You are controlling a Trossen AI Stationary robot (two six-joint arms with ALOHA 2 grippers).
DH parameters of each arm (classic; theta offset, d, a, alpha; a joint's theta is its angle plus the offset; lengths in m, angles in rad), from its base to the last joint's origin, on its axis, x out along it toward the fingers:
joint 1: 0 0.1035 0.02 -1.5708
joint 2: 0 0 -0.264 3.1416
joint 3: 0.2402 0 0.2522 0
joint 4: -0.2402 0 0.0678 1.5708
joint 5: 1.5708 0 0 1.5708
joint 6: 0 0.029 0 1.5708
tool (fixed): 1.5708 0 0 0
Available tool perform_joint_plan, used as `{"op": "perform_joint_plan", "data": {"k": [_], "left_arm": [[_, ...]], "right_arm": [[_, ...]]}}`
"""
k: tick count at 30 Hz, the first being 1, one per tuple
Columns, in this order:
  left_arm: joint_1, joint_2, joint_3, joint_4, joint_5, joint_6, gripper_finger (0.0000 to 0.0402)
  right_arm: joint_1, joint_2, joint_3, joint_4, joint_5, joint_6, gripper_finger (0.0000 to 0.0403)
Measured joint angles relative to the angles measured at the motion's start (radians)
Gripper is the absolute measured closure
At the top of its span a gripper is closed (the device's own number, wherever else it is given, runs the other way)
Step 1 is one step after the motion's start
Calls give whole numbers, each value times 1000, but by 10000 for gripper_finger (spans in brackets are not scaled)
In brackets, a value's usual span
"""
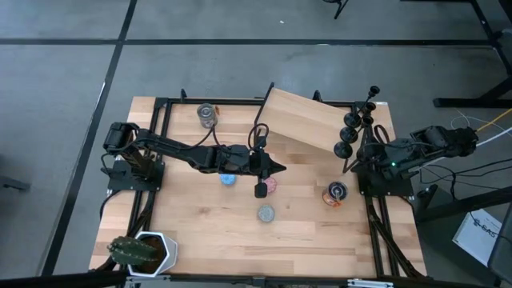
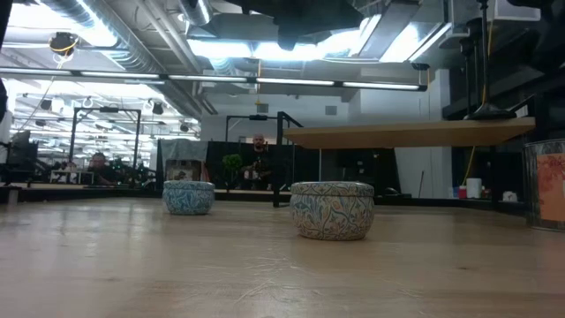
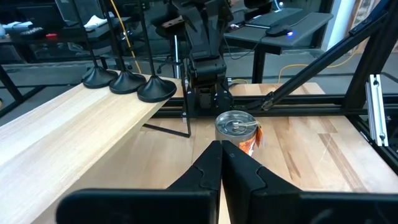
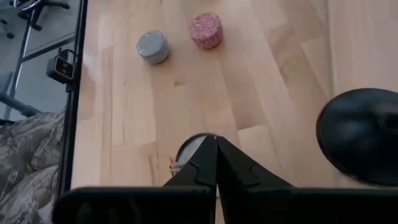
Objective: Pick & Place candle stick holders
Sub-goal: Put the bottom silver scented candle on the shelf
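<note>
Three black candle stick holders (image 1: pixel 352 122) stand upright on their round bases at the right end of a raised wooden board (image 1: pixel 304 118). Their bases also show in the left wrist view (image 3: pixel 127 81), and one base shows in the right wrist view (image 4: pixel 360 134). My left gripper (image 1: pixel 278 168) is shut and empty above the table's middle, pointing toward the right edge. My right gripper (image 1: pixel 357 162) is shut and empty near the nearest holder, above a shiny can (image 4: pixel 189 148).
A shiny can with an orange label (image 1: pixel 335 194) stands at the right, another can (image 1: pixel 207 114) at the far left. Blue (image 1: pixel 229 179), pink (image 1: pixel 270 185) and grey (image 1: pixel 266 214) discs lie mid-table. A potted plant (image 1: pixel 138 251) stands at the near left corner. People show beyond the table (image 2: pixel 258 150).
</note>
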Motion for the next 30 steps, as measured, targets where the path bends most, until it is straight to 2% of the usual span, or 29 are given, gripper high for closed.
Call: {"op": "perform_joint_plan", "data": {"k": [6, 10, 14, 19, 24, 26, 30], "left_arm": [[-1, 0, 0, 0, 0, 0, 400], [-2, 0, 0, 0, 0, 0, 394], [-2, 0, 0, 0, 0, 4, 395], [-2, 0, 0, 0, 0, 48, 400], [-2, 0, 0, 8, 0, 90, 397], [-2, 0, 0, 19, 0, 106, 394], [-2, 0, 2, 50, 0, 133, 392]], "right_arm": [[0, 0, 0, 5, 21, 13, 398], [0, 0, 0, 7, 16, 89, 398], [0, 2, 0, 21, -73, 88, 398], [21, 37, -50, 16, -172, 11, 398], [79, 110, -178, 77, -222, 48, 398], [121, 157, -212, 103, -289, 96, 399], [229, 235, -190, 130, -241, 154, 399]]}}
